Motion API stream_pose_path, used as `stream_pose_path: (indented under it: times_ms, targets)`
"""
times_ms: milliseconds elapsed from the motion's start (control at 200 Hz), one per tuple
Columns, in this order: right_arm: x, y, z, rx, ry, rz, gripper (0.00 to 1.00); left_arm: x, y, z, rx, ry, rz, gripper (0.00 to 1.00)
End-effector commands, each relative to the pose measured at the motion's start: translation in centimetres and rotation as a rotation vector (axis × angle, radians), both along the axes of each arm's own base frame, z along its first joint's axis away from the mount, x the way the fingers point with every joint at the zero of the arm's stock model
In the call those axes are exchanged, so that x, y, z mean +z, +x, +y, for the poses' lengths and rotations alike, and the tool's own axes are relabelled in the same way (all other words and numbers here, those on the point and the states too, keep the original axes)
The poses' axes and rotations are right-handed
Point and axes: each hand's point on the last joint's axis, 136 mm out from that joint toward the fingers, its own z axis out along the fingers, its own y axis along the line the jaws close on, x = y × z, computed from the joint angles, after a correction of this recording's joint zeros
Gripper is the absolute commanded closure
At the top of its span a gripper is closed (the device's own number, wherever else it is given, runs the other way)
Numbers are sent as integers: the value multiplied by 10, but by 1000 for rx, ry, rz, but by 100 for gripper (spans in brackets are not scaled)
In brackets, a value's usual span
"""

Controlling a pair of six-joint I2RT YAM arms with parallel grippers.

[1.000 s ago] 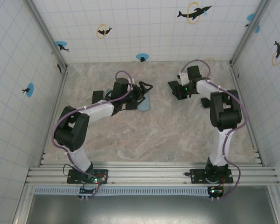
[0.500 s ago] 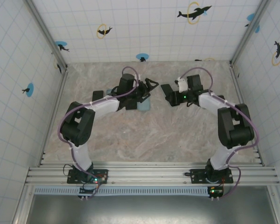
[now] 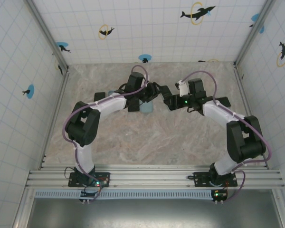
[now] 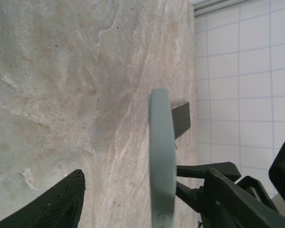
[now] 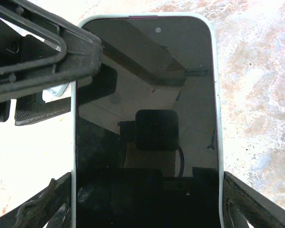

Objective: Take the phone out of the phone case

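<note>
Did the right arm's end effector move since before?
Yes. The right end effector slid left, farther from the metal rail at the back right corner.

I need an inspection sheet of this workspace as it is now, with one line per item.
Surface: beige marbled tabletop, no spills seen.
Job's things: black-screened phone seated in pale grey-green phone case.
Clutter: light blue flat piece and small black block on the table.
Grippers: right gripper shut on the case's near end; left gripper open astride its far end.
Cables: purple cables loop along both arms, no snag seen.
Surroundings: white tiled walls with dolphin stickers; aluminium rail at the near edge.
</note>
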Motion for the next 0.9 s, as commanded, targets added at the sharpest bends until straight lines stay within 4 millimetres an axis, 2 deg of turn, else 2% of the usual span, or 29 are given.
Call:
stream_pose_path:
  times_ms: [0, 65, 130, 225, 295, 375, 460, 546, 616, 701, 806, 896]
  targets:
    - [33, 1, 10, 25, 59, -94, 62, 2, 0, -6, -30, 5, -13, 41]
    - [32, -1, 11, 31, 57, -91, 62, 5, -1, -8, -34, -6, -16, 43]
    - [33, -2, 13, 36, 59, -93, 61, 8, -2, -9, -39, -17, -19, 51]
    - [34, -4, 16, 42, 63, -95, 62, 9, -2, -10, -40, -21, -23, 55]
    - [34, -5, 16, 44, 66, -95, 62, 10, -1, -11, -45, -32, -24, 64]
    - [34, -7, 18, 50, 71, -93, 61, 12, -1, -13, -49, -41, -25, 67]
    - [35, -8, 18, 53, 73, -95, 62, 12, 1, -15, -55, -43, -25, 76]
    - [34, -9, 18, 53, 72, -93, 62, 14, 2, -16, -56, -49, -27, 79]
    - [34, -10, 19, 57, 73, -90, 62, 16, 2, -17, -57, -57, -30, 87]
    - [35, -10, 19, 56, 73, -94, 61, 19, 3, -18, -59, -71, -30, 91]
    - [35, -10, 18, 52, 74, -103, 53, 23, 4, -20, -56, -89, -31, 98]
    - [37, -9, 18, 51, 81, -115, 37, 30, 5, -20, -55, -104, -41, 99]
